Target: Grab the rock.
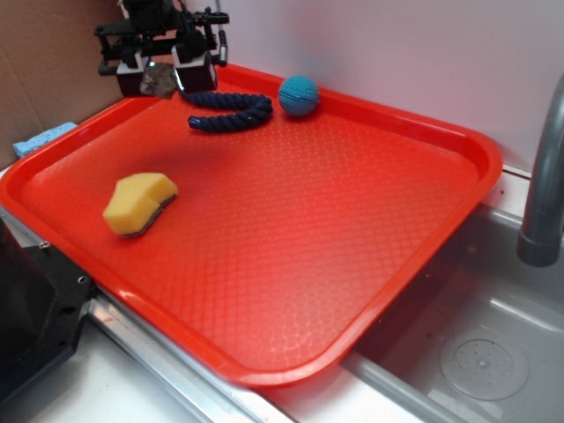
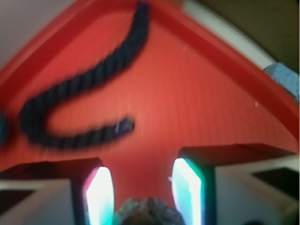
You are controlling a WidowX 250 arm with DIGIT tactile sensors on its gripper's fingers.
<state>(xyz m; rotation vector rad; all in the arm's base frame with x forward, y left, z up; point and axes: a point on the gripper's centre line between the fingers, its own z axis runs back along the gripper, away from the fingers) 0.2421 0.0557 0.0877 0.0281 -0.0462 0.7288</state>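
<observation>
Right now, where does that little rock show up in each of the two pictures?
Exterior view: the rock is at upper left, held between the gripper fingers above the red tray.
Wrist view: the rock sits at the bottom centre, between the two fingers.
Shared landmark: the dark blue rope on the tray.

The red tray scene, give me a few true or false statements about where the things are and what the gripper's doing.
1. The gripper holds the small lumpy brown-grey rock above the red plastic tray. True.
2. The yellow sponge lies in the sink. False: it lies on the tray, near its left side.
3. The teal knitted ball sits beside the dark blue rope. True.
4. The rope is stretched out straight. False: it is bent into a U shape.
5. The rock rests on the tray floor. False: it is lifted between the gripper's fingers.
</observation>
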